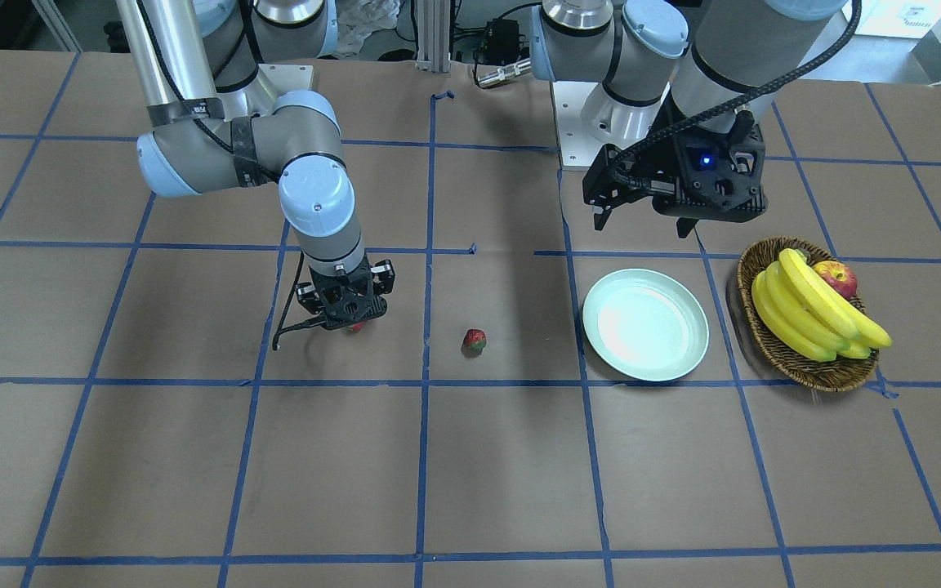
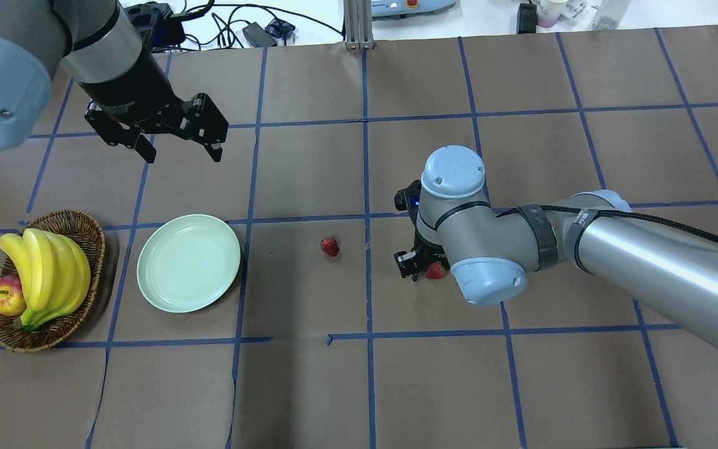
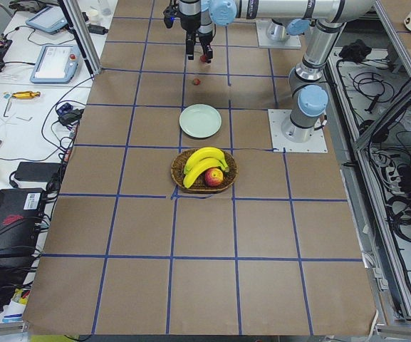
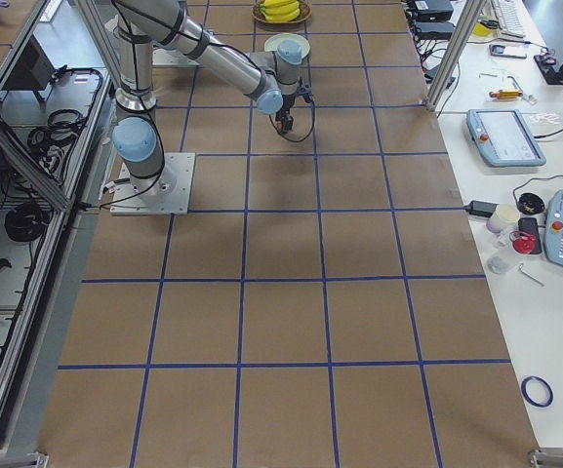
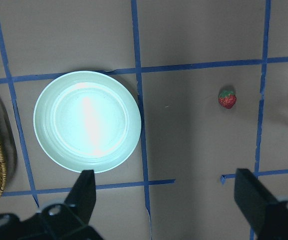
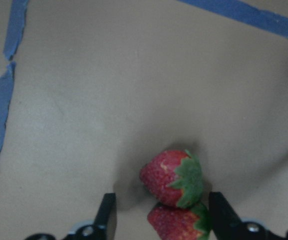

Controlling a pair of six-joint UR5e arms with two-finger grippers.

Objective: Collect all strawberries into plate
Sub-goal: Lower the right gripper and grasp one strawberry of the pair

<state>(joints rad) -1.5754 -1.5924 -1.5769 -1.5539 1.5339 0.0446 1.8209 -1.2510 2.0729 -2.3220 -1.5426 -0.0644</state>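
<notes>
One strawberry (image 1: 474, 340) (image 2: 330, 246) (image 5: 227, 98) lies alone on the brown table, between my two arms. Two more strawberries (image 6: 171, 177) (image 6: 176, 222) lie touching each other between the fingers of my right gripper (image 6: 161, 202) (image 1: 348, 317) (image 2: 424, 268), which is lowered to the table and open around them. From outside, only one of this pair (image 1: 355, 327) (image 2: 435, 270) shows. The pale mint plate (image 1: 646, 325) (image 2: 188, 262) (image 5: 87, 121) holds nothing. My left gripper (image 1: 644, 224) (image 2: 181, 153) (image 5: 168, 200) hangs open in the air beside the plate, with nothing in it.
A wicker basket (image 1: 797, 369) (image 2: 72, 221) with bananas (image 1: 805, 314) and a red-yellow apple (image 1: 836, 276) stands just past the plate, on my left. Blue tape lines divide the table into squares.
</notes>
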